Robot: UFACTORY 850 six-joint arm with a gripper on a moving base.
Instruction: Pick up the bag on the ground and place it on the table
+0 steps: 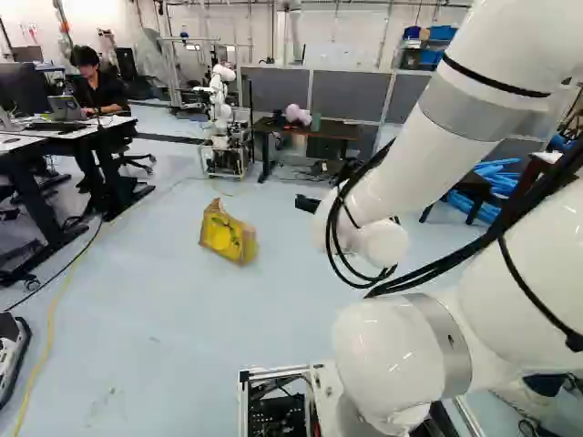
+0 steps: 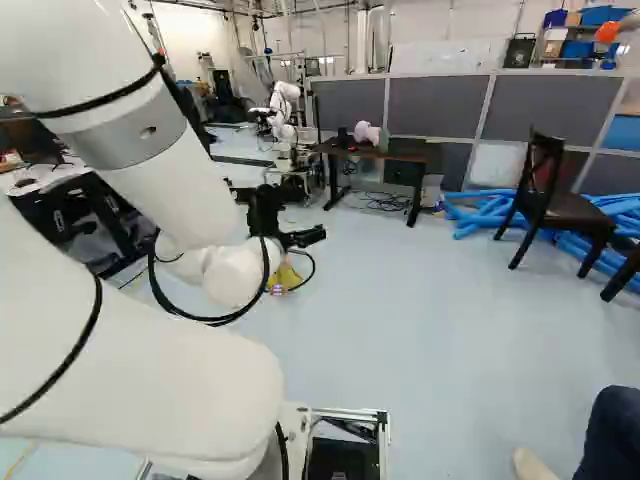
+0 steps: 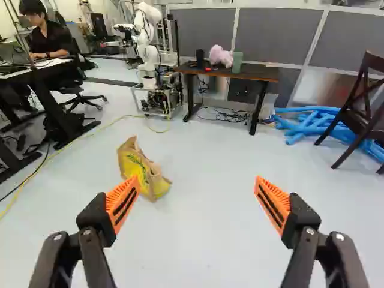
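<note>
One yellow-and-brown bag [image 1: 226, 235] rests on the floor [image 1: 182, 337]; two fingers [image 3: 123, 204] stand wide open; beyond, one counter [image 3: 258, 74] bears one pink plush [image 3: 221, 57], one green cup [image 3: 237, 62].

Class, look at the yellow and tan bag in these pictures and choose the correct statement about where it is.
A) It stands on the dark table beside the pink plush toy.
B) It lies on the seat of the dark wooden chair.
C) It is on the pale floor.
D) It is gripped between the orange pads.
C: the yellow and tan bag rests on the pale floor, ahead of the open black gripper.
</note>
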